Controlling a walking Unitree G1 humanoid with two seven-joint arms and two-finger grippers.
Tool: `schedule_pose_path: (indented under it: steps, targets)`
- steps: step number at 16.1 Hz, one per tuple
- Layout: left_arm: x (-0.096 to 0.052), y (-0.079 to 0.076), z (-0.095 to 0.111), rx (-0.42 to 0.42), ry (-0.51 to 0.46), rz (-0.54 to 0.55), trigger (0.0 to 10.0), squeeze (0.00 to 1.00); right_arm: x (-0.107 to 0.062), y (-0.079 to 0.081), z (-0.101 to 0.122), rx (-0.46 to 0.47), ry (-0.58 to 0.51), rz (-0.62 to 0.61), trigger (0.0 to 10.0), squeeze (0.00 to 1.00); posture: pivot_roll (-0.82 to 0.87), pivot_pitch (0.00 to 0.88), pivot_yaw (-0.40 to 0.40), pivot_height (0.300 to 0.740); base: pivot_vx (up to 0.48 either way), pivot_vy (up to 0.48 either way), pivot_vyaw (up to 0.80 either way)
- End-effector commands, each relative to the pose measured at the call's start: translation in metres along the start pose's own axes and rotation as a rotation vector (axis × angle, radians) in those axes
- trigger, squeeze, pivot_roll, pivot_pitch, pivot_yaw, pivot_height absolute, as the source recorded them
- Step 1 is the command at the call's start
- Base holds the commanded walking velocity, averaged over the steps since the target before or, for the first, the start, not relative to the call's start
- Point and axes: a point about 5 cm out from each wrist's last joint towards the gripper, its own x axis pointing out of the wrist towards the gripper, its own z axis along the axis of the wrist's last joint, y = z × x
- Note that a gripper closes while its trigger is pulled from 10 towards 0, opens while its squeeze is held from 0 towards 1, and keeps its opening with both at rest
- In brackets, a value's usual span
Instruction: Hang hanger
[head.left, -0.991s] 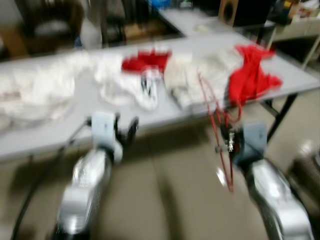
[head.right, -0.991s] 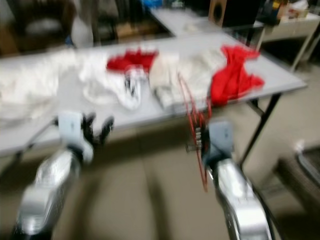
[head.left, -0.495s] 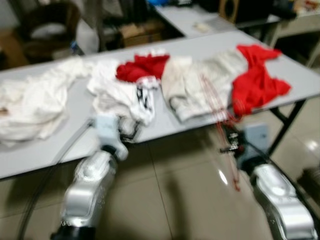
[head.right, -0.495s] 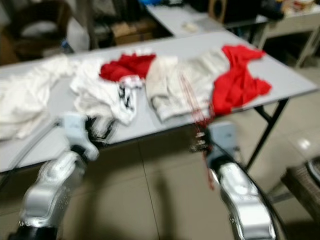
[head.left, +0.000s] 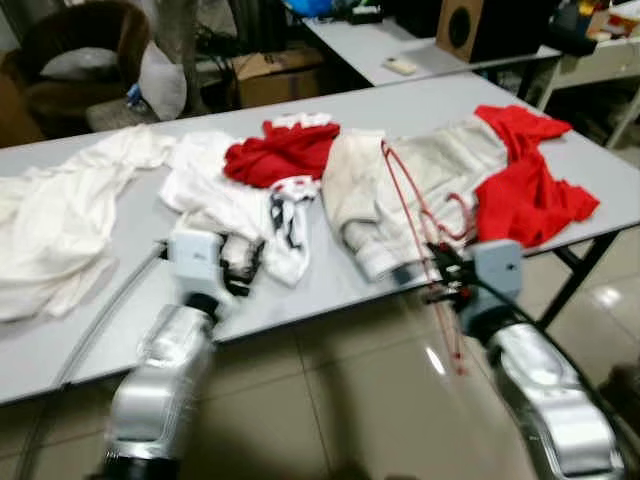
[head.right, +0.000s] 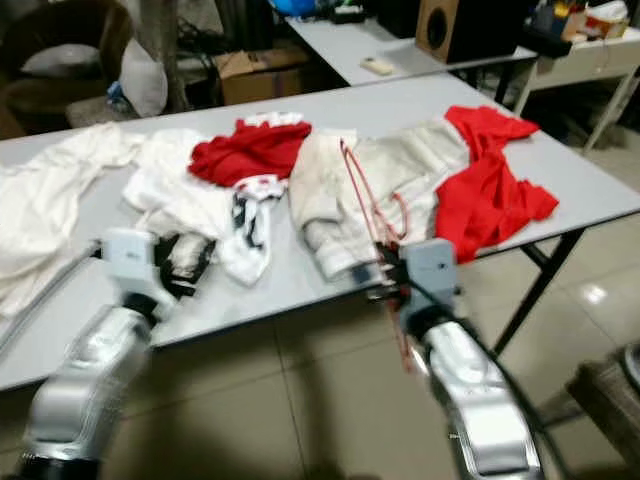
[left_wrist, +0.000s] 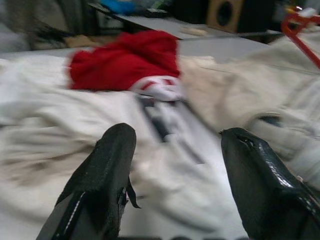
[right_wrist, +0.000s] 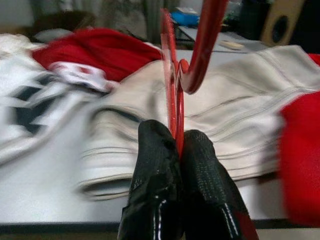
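Gripping the red hanger (head.left: 428, 235), the right gripper (right_wrist: 176, 150) is clenched at the table's (head.left: 120, 330) near edge, hanger over beige clothing (head.left: 400, 190). Left gripper (left_wrist: 175, 165) is spread above white garments (head.left: 215, 195).

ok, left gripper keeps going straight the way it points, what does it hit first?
Most likely the white garment bunched on the table edge: it lies right ahead between the open fingers of the left gripper. The red garment sits further back. Depth is a judgement.
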Motion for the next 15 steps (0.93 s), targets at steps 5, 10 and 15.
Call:
schedule_pose_path:
  steps: [5,10,15]
  targets:
    - [0.015,0.039,0.001,0.223,0.084,0.035,10.0,0.0,0.007,0.006,0.005,0.006,-0.036,0.012,10.0,0.0,-0.11,0.0,0.083,0.74,0.0,0.0,0.0]
    - [0.042,0.05,0.008,0.321,0.13,-0.124,10.0,0.0,0.01,0.004,0.006,0.0,-0.054,-0.008,10.0,0.0,-0.13,0.0,0.125,0.74,0.0,0.0,0.0]
    - [0.04,0.012,-0.004,0.124,0.176,-0.378,10.0,0.0,0.006,0.003,0.0,0.005,-0.047,-0.033,10.0,0.0,-0.13,0.0,0.142,0.74,0.0,0.0,0.0]
